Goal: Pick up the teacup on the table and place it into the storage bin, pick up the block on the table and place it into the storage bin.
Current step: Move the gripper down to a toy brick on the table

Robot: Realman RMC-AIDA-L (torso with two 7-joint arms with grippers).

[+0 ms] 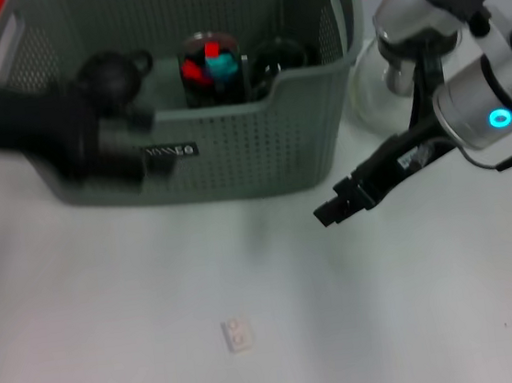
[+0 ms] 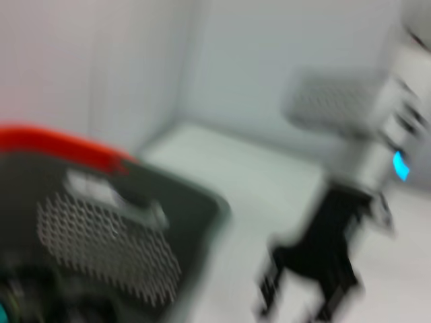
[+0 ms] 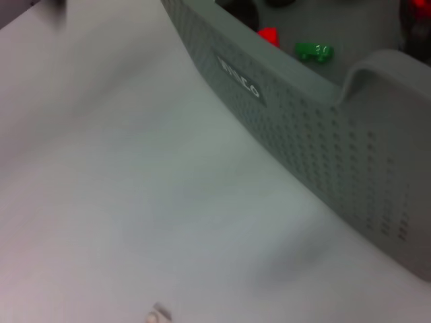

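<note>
Right gripper (image 1: 325,212): hangs above the table (image 1: 419,321), near the bin's front right corner, pointing toward mid-table. Its jaws stand part open; nothing visible between them.

Left gripper (image 1: 146,158): smeared dark mass at the bin's front wall, beside the black label. Jaw state likewise part open; whether the jaws are moving is not readable. Whether it holds anything I cannot tell.

Bin (image 1: 233,148) sits at the far edge of the table. Inside, head view shows a dark round cup-like item with red and blue bits (image 1: 212,67) at the middle, plus other dark shapes either side; I cannot say for certain which is the teacup. Right wrist view shows small red (image 3: 269,36) and green (image 3: 314,51) pieces in the bin.

Block (image 1: 238,334): small, pale, lying alone on the table toward the near edge, well apart from both grippers and the bin.

Judgement: no teacup seen on the table, so the cup half is probably done. Block half is left: pick and drop not yet done.
</note>
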